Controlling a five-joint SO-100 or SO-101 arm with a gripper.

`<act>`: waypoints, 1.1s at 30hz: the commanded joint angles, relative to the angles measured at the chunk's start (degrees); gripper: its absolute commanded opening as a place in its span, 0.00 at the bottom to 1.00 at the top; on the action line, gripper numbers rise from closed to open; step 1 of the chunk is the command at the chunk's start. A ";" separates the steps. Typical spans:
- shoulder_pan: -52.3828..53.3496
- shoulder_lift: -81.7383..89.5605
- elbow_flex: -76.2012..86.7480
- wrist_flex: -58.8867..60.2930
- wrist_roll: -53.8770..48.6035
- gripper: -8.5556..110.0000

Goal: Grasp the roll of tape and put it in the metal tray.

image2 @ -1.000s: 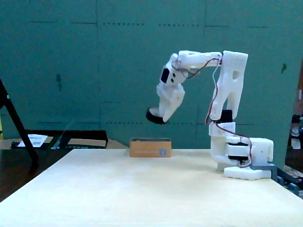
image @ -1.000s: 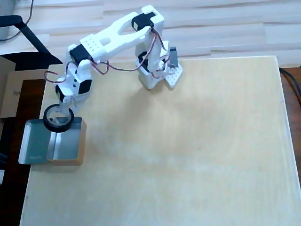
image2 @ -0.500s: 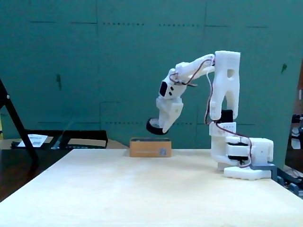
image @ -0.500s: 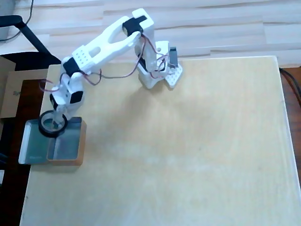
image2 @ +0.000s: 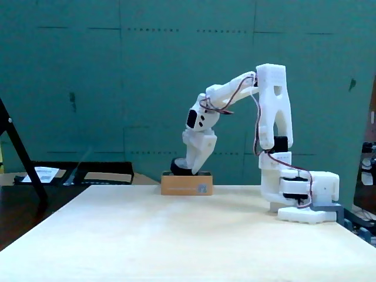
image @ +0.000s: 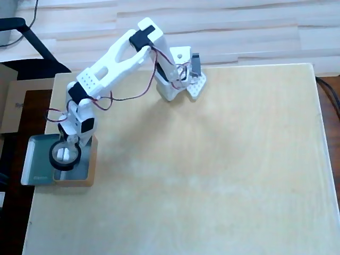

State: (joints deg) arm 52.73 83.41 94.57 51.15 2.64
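My claw (image: pixel 68 142) is clamped on the roll of tape (image: pixel 65 154), which hangs flat directly over the metal tray (image: pixel 37 159), just above its rim at the tabletop's (image: pixel 212 159) edge.

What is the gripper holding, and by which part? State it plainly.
The gripper holds the roll of tape by its rim on the side nearest the arm, one finger reaching into the open centre, just above the metal tray.
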 commanded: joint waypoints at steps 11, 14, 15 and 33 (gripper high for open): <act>-0.62 0.88 -3.34 3.16 -0.26 0.14; -0.62 1.14 -3.52 3.16 0.18 0.14; -0.62 1.85 -3.60 3.16 0.26 0.14; -19.60 31.11 -20.39 23.64 0.44 0.14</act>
State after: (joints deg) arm 37.71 108.81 76.38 73.56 2.64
